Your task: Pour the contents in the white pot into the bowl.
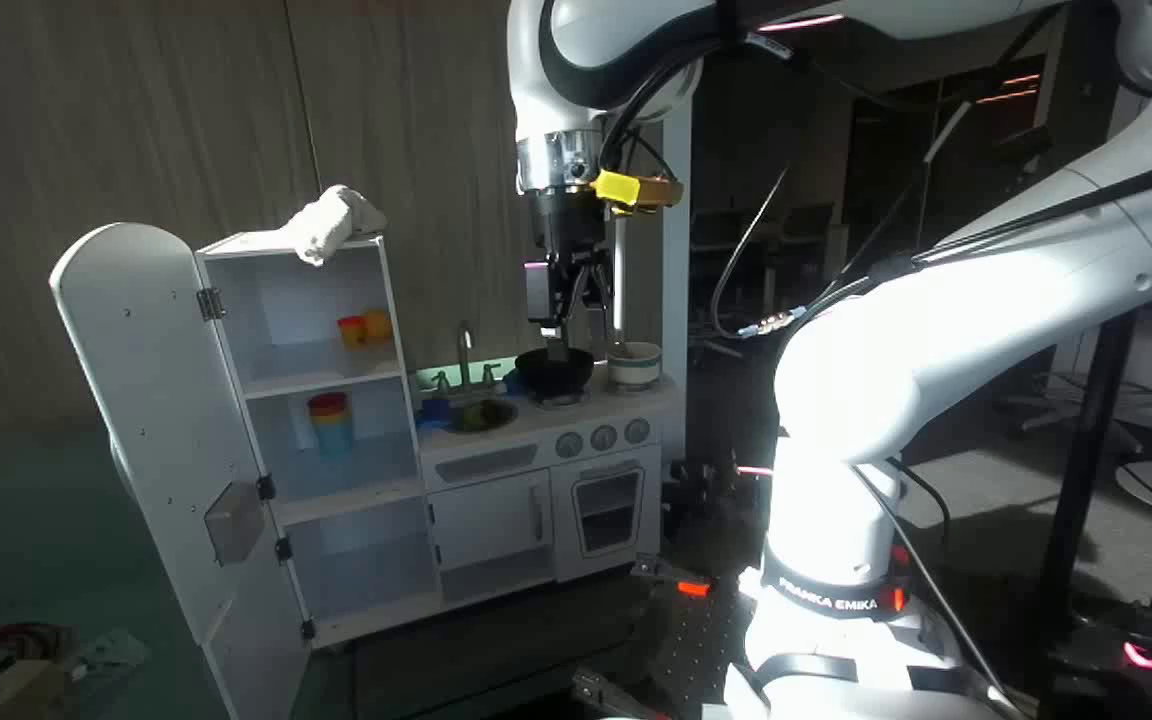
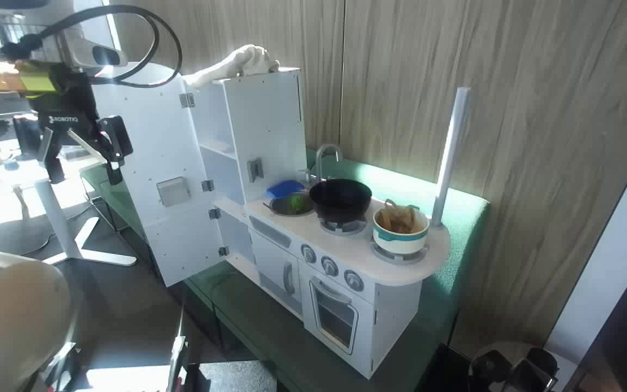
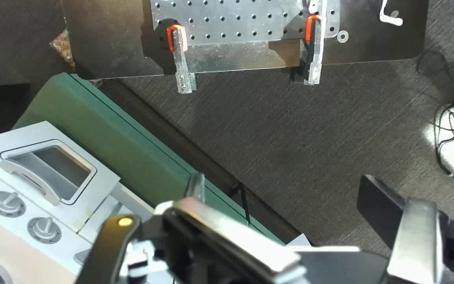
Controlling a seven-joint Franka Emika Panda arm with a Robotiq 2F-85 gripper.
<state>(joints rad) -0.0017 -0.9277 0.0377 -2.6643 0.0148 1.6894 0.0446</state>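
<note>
Gripper hung down from the bent Franka arm, jaws spread wide, well away from the white pot.

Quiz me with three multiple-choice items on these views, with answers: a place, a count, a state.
1. Where does the white pot stand?
A) in the sink
B) on a shelf
C) on a burner next to the black bowl

2. How many knobs show in a row?
A) three
B) five
C) one

3. How is the gripper?
A) shut on the pot
B) open
C) shut, empty

1 C: the burner shows under its base.
2 A: both exterior views show three.
3 B: its jaws stand apart.
</note>
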